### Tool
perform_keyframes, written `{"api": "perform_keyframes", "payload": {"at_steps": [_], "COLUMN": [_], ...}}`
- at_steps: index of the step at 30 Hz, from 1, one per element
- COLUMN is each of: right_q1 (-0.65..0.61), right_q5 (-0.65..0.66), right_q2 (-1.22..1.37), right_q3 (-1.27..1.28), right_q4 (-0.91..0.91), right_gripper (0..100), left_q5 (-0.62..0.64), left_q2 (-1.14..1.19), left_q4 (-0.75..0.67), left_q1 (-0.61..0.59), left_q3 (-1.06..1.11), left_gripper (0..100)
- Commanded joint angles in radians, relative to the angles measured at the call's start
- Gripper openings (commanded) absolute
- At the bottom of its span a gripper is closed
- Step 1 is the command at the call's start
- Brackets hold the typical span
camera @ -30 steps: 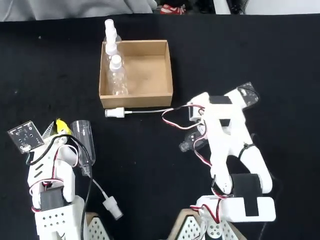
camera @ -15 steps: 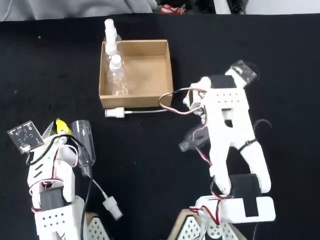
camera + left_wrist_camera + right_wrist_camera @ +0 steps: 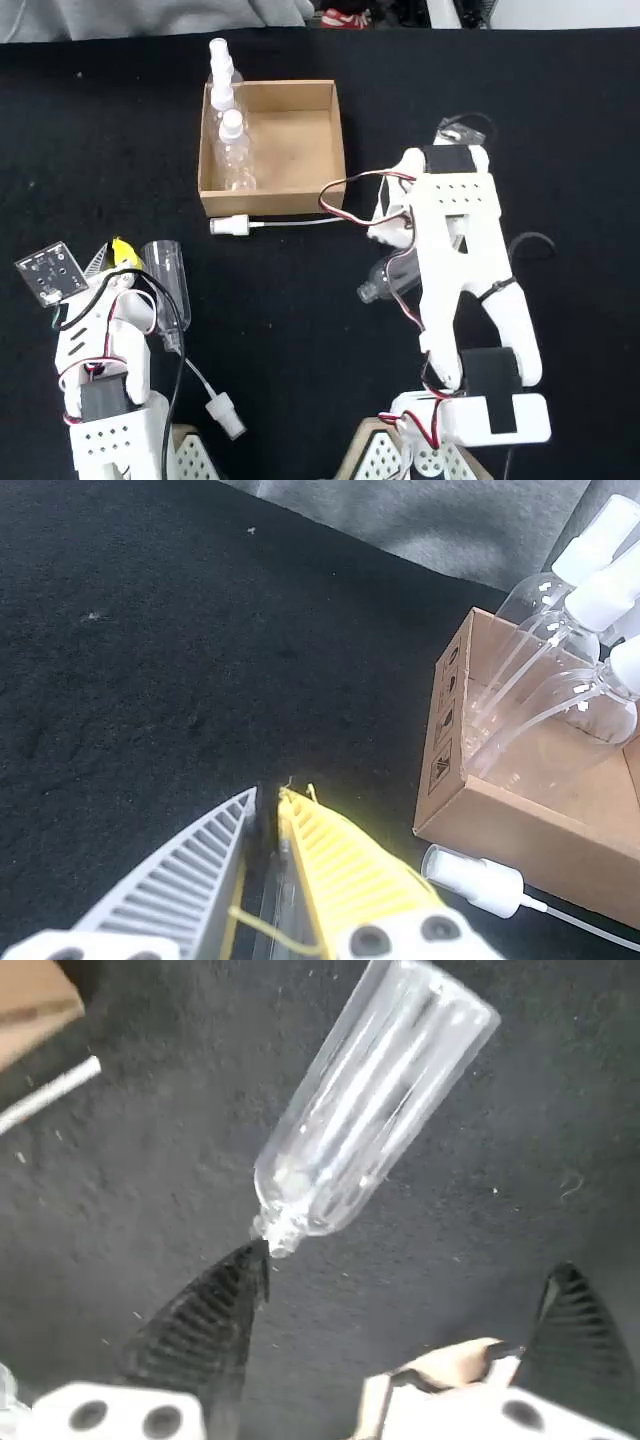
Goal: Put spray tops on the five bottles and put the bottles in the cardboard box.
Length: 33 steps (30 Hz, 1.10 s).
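The cardboard box stands at the back middle of the table, with three capped bottles leaning along one wall. One uncapped bottle lies under my right arm. My right gripper is open just short of this bottle, whose neck only lines up in view with one black fingertip. Another uncapped bottle lies beside my left gripper. That left gripper is shut and holds nothing. A spray top with its tube lies in front of the box. A second spray top lies near the left arm's base.
The table is covered in black cloth. Red and white wires loop off the right arm close to the box's near corner. Grey fabric lies beyond the table's far edge.
The right arm's wrist has swung toward the back of the table, its camera end now farther from me. The bottle beneath it has barely shifted. The left arm has kept still.
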Motion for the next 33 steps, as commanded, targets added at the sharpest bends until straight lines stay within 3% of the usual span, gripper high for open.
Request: {"api": "perform_keyframes", "payload": {"at_steps": [1,9,17,24,33], "right_q1": [-0.011,-0.008,-0.011,-0.009,-0.009], "right_q5": [0.106,0.457,0.7,1.082,1.419], "right_q2": [0.007,0.007,0.007,0.007,0.007], "right_q3": [-0.058,-0.018,-0.021,-0.015,-0.013], "right_q4": [0.021,0.026,0.026,0.028,0.028], "right_gripper": [36.8,36.8,36.8,36.8,36.8], "left_q5": [0.0,0.0,0.0,0.0,0.0], "left_q2": [-0.009,-0.009,-0.009,-0.009,-0.009], "left_q4": [-0.014,-0.014,-0.014,-0.014,-0.014], "left_q1": [-0.01,-0.01,-0.01,-0.01,-0.01], "left_q3": [0.022,0.022,0.022,0.022,0.022], "left_gripper": [3,3,3,3,3]}}
